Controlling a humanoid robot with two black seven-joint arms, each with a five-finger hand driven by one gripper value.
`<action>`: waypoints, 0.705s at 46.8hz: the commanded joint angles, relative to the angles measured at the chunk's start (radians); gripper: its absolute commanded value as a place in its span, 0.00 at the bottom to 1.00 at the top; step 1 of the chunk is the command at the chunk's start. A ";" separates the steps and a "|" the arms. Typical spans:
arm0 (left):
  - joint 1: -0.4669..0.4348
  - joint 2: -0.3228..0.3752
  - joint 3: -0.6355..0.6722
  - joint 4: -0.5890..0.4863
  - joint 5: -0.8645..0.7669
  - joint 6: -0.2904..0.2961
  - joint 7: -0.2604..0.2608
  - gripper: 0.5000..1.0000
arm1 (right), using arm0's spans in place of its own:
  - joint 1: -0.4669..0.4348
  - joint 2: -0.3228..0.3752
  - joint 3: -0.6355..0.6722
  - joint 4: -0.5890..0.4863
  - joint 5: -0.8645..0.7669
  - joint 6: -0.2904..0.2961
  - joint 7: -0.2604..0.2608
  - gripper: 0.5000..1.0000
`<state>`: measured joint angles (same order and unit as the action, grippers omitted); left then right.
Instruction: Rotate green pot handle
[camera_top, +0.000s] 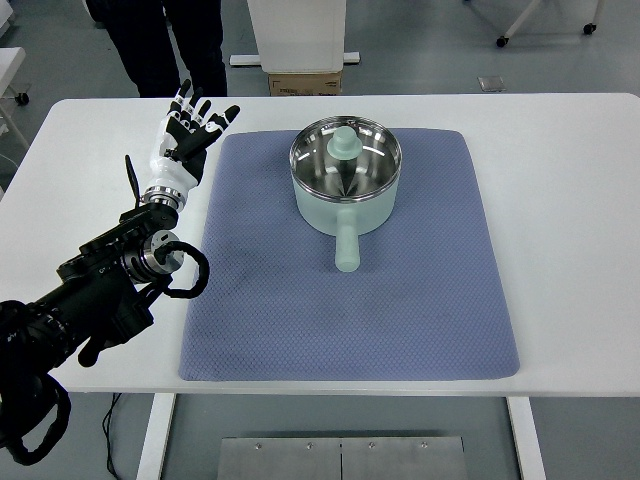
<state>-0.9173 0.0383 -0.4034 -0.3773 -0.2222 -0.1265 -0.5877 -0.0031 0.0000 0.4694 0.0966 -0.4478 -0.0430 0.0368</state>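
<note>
Pale green pot (345, 185) with glass lid and green knob, upright on the far middle of a blue-grey mat (350, 290) on a white table (570, 200). Handle (346, 247) pointing toward the near edge. Left hand (188, 130) raised over the table's far left, fingers spread, holding nothing, well apart from the pot. A person's dark trouser legs (165, 45) beyond the far edge, beside a cardboard box (305, 82).

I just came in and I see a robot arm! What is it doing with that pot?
Nothing is touching the pot yet. The green pot sits on a blue mat with its lid on and its handle pointing toward the robot. The left robot hand is held up with fingers spread, off to the mat's left side. A person stands behind the table.
</note>
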 joint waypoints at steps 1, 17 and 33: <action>0.000 0.000 -0.003 0.000 0.001 0.001 0.000 1.00 | 0.000 0.000 0.000 0.000 0.000 0.000 0.000 1.00; -0.015 0.000 -0.008 0.000 0.003 0.005 -0.003 1.00 | 0.000 0.000 0.000 0.000 0.000 0.000 0.000 1.00; -0.017 -0.002 -0.069 -0.006 0.015 -0.005 -0.003 1.00 | 0.000 0.000 0.000 0.000 0.000 0.000 0.000 1.00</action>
<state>-0.9328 0.0372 -0.4725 -0.3784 -0.2080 -0.1311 -0.5905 -0.0030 0.0000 0.4694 0.0966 -0.4479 -0.0430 0.0367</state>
